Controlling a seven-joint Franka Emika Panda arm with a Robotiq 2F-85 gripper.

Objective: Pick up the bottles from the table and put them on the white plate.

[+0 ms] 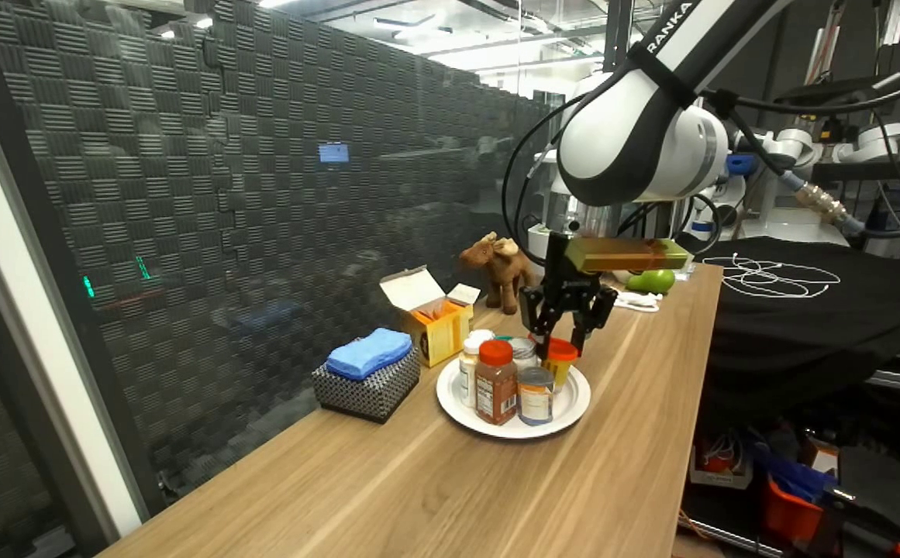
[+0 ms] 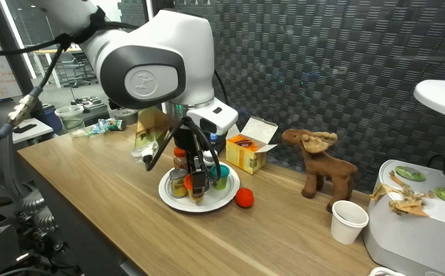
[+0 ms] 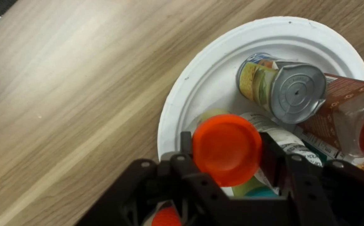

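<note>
On the table (image 1: 434, 496) stands the white plate (image 1: 512, 432), crowded with bottles. The amber-brown bottle with the red cap (image 1: 496, 387) is at its near side in an exterior view, a whitish bottle (image 1: 467, 376) just behind. Beside them stands a dented can (image 1: 535, 399). Another white bottle (image 3: 276, 133) shows in the wrist view. My gripper (image 3: 226, 145) is shut on an orange-lidded cup (image 3: 227, 150), both fingers touching its lid. The cup is over the plate's edge area; whether its base touches the plate I cannot tell. A teal-lidded cup (image 2: 220, 178) is partly covered by my gripper.
A red ball (image 2: 244, 197) lies close by the plate. An open yellow carton (image 2: 247, 153), a brown toy moose (image 2: 322, 165), white paper cups (image 2: 347, 224) and a patterned box with a blue cloth (image 1: 370, 353) stand along the wall side.
</note>
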